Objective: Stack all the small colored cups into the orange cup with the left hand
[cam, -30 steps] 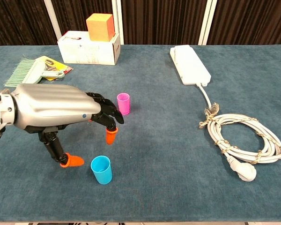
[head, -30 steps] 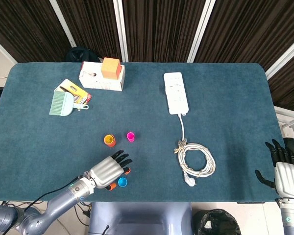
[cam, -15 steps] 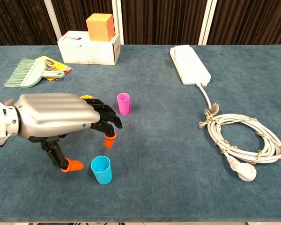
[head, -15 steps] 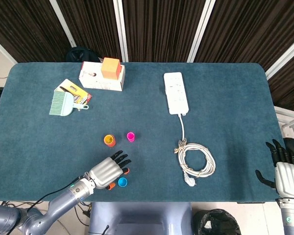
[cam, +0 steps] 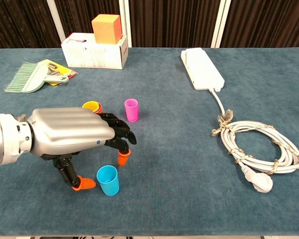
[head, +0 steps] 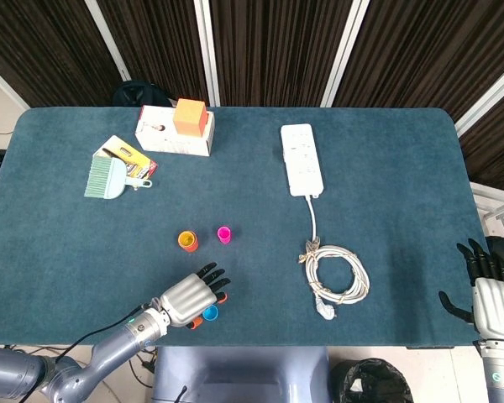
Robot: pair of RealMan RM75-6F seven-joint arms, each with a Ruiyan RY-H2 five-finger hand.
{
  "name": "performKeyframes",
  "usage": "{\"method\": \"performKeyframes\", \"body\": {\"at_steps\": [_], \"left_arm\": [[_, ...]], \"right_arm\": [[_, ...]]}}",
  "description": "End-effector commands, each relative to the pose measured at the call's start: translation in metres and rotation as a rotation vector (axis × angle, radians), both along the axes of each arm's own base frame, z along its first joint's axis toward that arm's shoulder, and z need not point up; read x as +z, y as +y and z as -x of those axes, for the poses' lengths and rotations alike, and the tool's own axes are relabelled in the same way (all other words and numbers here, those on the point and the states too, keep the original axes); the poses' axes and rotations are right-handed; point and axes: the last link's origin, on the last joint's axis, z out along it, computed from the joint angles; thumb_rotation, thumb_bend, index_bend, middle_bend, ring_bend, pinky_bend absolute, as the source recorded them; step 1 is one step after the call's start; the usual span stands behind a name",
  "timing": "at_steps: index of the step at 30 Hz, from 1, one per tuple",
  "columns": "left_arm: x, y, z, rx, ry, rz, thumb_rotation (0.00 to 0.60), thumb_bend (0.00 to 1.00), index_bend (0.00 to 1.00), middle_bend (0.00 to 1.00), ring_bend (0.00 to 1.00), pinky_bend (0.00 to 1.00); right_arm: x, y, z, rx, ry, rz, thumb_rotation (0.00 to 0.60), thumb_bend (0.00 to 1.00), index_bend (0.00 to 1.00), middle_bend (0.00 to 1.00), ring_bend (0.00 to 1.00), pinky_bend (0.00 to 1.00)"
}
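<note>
Blue cup stands between the left hand's spread fingers (nothing gripped).

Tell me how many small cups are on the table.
4. The blue cup is by the left hand, the orange cup just behind that hand, the pink cup to its right. A yellow cup sits inside the orange one.

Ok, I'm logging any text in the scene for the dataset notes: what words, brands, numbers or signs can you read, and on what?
None can be read.
White box: dark marks on its top in the head view, too small to read.
Yellow package under the brush: print too blurred to read.
Power strip: no legible marking.
Cups, orange block: no text visible.
</note>
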Motion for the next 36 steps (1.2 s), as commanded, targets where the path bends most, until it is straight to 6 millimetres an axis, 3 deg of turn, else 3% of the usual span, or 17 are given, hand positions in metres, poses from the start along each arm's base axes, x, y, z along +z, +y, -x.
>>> {"method": "performKeyframes", "body": {"at_steps": [1,19,24,29,36], "left_arm": [[-0.002,0.0,-0.001,0.0,0.0,0.002,0.6,0.25,0.38,0.1,0.0,0.0],[-0.002,0.0,-0.004,-0.001,-0.003,-0.015,0.6,0.35,0.48,0.13,0.0,0.0],[0.014,0.007,-0.016,-0.005,-0.064,-0.076,0.6,0.35,0.48,0.13,0.0,0.0],[0.041,0.026,-0.024,-0.034,-0.137,-0.222,0.6,0.35,0.48,0.13,0.0,0.0],[0.066,0.06,-0.014,0.067,-0.185,-0.32,0.6,0.35,0.47,0.13,0.0,0.0]], "right_arm": [[0.0,0.0,0.0,0.0,-0.001,0.002,0.6,0.34,0.12,0.05,0.12,0.06],[0.002,0.0,0.001,-0.001,-0.006,0.005,0.6,0.34,0.12,0.05,0.12,0.06],[0.002,0.0,0.001,-0.002,-0.005,0.005,0.6,0.34,0.12,0.05,0.12,0.06],[0.003,0.0,0.002,-0.007,-0.005,0.006,0.6,0.34,0.12,0.05,0.12,0.06],[0.003,-0.001,0.005,-0.019,0.004,0.006,0.6,0.34,0.12,0.05,0.12,0.06]]}}
